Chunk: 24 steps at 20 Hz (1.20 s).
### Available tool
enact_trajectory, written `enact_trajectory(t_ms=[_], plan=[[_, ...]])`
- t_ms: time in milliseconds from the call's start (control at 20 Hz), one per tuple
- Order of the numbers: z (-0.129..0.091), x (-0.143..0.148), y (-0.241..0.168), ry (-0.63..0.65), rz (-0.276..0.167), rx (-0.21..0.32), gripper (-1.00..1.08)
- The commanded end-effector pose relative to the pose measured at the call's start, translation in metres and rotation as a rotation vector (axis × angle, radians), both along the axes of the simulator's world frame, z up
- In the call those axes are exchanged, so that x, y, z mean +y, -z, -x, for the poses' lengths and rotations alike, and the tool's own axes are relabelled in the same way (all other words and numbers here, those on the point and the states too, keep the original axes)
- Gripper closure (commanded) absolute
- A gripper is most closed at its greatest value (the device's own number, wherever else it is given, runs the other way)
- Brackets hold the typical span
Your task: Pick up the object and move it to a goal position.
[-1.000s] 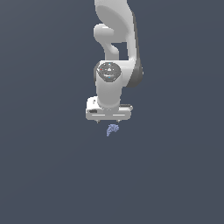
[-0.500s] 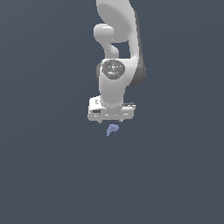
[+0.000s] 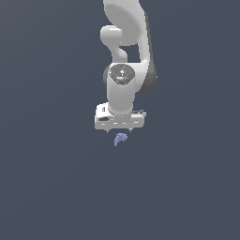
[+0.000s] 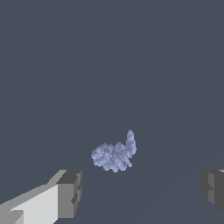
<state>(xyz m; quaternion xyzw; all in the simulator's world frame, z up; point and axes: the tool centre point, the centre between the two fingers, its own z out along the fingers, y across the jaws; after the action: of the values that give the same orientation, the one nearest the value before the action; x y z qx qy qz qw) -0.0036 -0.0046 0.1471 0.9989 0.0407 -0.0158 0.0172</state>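
The gripper (image 3: pixel 120 132) hangs spread wide just above the lump (image 3: pixel 120 138), at its twelve o'clock, needing to drop and close.

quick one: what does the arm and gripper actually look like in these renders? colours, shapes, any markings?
The arm is glossy white with rounded, tube-like links, dark grey along one side and a grey round cap on the wrist joint. The gripper has a flat, boxy white body with small dark slots on its face. In the wrist view the fingers are white blocks ending in dark grey squared pads. No cables, labels or logos can be made out.
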Motion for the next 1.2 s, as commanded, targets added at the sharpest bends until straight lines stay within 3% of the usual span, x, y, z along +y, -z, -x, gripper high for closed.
enact_trajectory(t_ms=[0, 500, 1150], plan=[[0.000, 0.000, 0.001, 0.017, -0.001, -0.001, -0.92], [0.004, 0.002, 0.010, 0.173, -0.005, -0.008, -0.92], [0.011, 0.005, 0.029, 0.535, -0.012, -0.023, -0.92]])
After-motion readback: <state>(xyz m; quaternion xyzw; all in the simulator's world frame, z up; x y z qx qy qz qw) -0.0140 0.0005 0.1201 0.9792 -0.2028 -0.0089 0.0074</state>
